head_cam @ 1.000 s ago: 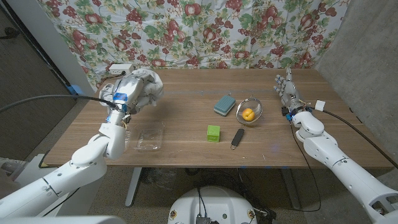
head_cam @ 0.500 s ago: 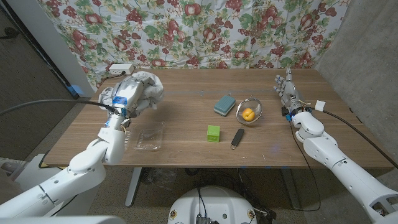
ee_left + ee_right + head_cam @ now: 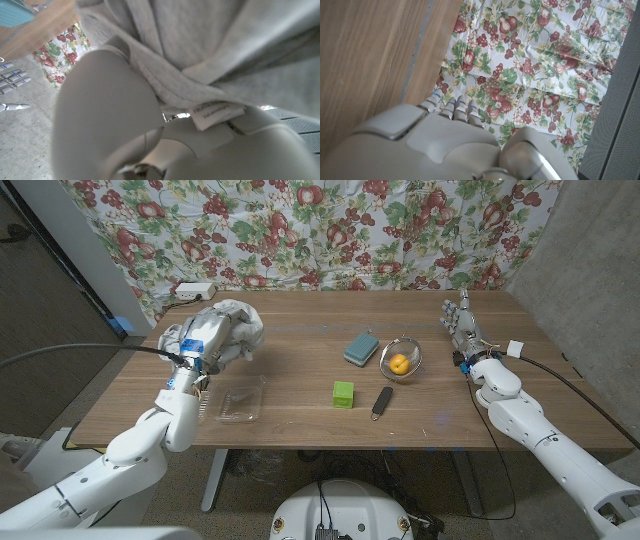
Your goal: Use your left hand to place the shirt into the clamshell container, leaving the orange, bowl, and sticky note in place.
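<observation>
My left hand (image 3: 205, 338) holds a bunched grey shirt (image 3: 238, 323) in the air over the table's left side, a little behind the clear clamshell container (image 3: 242, 399). In the left wrist view the grey shirt (image 3: 210, 45) drapes over my left hand (image 3: 115, 120), with a white label showing. An orange (image 3: 399, 364) sits in a metal mesh bowl (image 3: 401, 359) right of centre. The green sticky note block (image 3: 343, 394) lies in front of the middle. My right hand (image 3: 459, 325) stands at the far right with fingers up and apart, holding nothing; the right wrist view shows my right hand (image 3: 445, 135) from behind.
A teal sponge (image 3: 361, 348) lies beside the bowl, and a dark marker-like object (image 3: 382, 401) lies in front of it. A white power strip (image 3: 193, 291) sits at the table's back left corner. A floral cloth hangs behind the table.
My left hand has carried the shirt slightly forward and lower, closer to the clamshell container. The right arm has not moved.
</observation>
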{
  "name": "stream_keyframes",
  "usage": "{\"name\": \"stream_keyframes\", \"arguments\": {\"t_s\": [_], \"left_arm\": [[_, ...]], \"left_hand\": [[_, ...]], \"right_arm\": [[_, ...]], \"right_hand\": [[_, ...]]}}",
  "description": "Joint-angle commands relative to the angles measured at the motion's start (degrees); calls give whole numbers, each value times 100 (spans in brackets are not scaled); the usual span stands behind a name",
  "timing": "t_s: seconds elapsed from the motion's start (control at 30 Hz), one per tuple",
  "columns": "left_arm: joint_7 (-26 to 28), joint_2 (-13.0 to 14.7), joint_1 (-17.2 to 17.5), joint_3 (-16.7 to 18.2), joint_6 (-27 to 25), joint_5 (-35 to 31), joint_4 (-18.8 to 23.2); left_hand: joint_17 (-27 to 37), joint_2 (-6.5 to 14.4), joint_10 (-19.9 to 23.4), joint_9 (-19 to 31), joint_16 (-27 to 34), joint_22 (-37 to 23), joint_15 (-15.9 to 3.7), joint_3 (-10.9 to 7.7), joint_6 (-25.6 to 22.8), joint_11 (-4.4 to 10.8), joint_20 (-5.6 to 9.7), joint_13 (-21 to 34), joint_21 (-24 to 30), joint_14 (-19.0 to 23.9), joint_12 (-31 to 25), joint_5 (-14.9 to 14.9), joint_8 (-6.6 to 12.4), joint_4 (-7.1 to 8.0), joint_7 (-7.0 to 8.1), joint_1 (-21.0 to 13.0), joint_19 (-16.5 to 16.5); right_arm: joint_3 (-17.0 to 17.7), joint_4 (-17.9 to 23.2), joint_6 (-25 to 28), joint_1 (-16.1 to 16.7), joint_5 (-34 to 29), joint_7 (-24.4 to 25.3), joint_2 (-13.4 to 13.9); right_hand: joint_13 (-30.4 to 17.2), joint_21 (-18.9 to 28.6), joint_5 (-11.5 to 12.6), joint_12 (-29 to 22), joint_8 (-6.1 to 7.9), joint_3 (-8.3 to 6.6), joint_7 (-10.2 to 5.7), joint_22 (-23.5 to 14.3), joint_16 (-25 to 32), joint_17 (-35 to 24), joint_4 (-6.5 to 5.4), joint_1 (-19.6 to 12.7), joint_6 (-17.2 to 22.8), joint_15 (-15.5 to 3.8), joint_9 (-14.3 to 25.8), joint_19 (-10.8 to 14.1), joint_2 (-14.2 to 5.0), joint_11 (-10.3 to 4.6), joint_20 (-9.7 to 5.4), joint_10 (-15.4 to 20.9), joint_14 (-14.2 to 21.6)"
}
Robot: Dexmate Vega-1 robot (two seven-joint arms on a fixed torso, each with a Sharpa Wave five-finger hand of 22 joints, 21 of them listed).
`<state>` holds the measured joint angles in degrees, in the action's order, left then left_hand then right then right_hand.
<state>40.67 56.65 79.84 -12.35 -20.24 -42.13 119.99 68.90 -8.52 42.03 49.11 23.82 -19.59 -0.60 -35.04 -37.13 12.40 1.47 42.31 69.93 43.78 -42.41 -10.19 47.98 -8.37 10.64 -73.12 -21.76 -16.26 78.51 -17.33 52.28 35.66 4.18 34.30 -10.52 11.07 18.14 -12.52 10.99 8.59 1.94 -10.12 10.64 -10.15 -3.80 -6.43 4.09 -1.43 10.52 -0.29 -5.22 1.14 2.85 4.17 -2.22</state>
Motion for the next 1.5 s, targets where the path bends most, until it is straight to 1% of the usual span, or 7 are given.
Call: {"name": "stream_keyframes", "arguments": {"t_s": [0.03, 0.3, 0.67, 0.9, 1.17, 1.5], "left_arm": [[-107, -63, 328, 152, 0, 9, 189], [-88, -119, 473, 252, 36, -34, 235], [-35, -230, 856, 473, 27, -81, 367], [-25, -342, 1055, 578, -12, -139, 432], [-20, -432, 1175, 647, -1, -206, 423], [-91, -527, 1319, 744, -73, -257, 432]], "left_hand": [[12, 365, 174, -6, 0, 16, -1283, -865, -32, -48, 838, 2076, 27, 849, -90, -28, 24, -135, 18, -384, -62], [18, 366, 194, -7, -1, 50, -1283, -870, -39, -48, 827, 2076, 26, 845, -107, -26, 37, -130, 31, -360, -46], [21, 370, 200, -20, -1, 112, -1284, -873, 9, -45, 821, 2029, 29, 843, -99, -20, 29, -127, 47, -326, -12], [23, 382, 216, -22, -3, 129, -1285, -866, 46, -45, 823, 2022, 45, 834, -109, -15, 21, -121, 73, -309, -7], [31, 404, 205, -5, -3, 150, -1286, -852, 83, -46, 832, 2008, 64, 810, -108, -13, 27, -119, 63, -297, 18], [42, 434, 186, 6, 2, 171, -1287, -831, 110, -48, 848, 2012, 90, 782, -119, -15, 32, -125, 95, -299, 54]], "right_arm": [[54, 19, 31, 22, 29, 60, 19], [62, 48, 84, 31, 34, 89, 39], [94, 124, 93, 115, 16, 177, 67], [77, 111, 127, 95, 8, 182, 59], [48, 56, 121, 31, -35, 163, 51], [72, 108, 186, 75, -13, 222, 74]], "right_hand": [[-25, 24, -4, 5, 0, 4, 17, -14, -15, -6, 17, 11, 35, -25, 9, -6, -3, 6, -10, 22, -31], [-25, 23, -3, 5, -2, 3, 16, -14, -16, -6, 18, 12, 30, -27, 9, -5, -2, 5, -7, 21, -32], [-25, 20, -1, 5, -5, 3, 17, -13, -16, -6, 20, 14, 23, -29, 9, -8, 1, 6, -4, 21, -32], [-24, 20, 0, 6, -6, 1, 16, -13, -16, -6, 20, 14, 21, -33, 9, -8, 0, -1, -5, 18, -31], [-24, 19, 1, 6, -4, -1, 11, -13, -16, -6, 21, 14, 25, -29, 9, -7, -2, 11, -6, 20, -31], [-24, 19, 3, 6, -4, -2, 12, -13, -17, -6, 22, 16, 25, -26, 10, -6, -2, 18, -6, 21, -31]]}}
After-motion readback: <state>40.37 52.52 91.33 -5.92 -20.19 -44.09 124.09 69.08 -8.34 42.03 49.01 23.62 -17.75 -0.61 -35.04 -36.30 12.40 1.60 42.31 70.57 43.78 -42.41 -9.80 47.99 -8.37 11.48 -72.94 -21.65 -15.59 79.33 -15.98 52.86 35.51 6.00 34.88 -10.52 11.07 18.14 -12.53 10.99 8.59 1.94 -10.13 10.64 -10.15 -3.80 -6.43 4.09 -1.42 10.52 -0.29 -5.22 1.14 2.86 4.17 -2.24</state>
